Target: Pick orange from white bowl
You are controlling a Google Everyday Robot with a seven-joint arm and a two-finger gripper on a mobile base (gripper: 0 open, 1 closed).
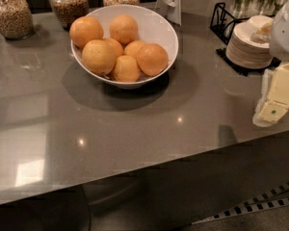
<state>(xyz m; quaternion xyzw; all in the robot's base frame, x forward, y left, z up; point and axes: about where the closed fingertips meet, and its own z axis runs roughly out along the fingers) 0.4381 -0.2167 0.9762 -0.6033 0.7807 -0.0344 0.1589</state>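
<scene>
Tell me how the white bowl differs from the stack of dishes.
The bowl is one wide, deep vessel; the dishes are many small, shallow ones in a stack. The bowl holds oranges and sits straight on the counter, left of middle; the dishes sit in a black rack at the right rear. Both are white and round. The hand hangs at the right edge, nearer the dishes, touching neither.

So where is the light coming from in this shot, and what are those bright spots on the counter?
Camera view: the white bowl casts a wide dark shadow toward the camera, so light probably comes from above and behind; the bright dots and pale square on the counter are reflections in its glossy top; the gripper, at the right edge above the counter, is brightly lit.
</scene>
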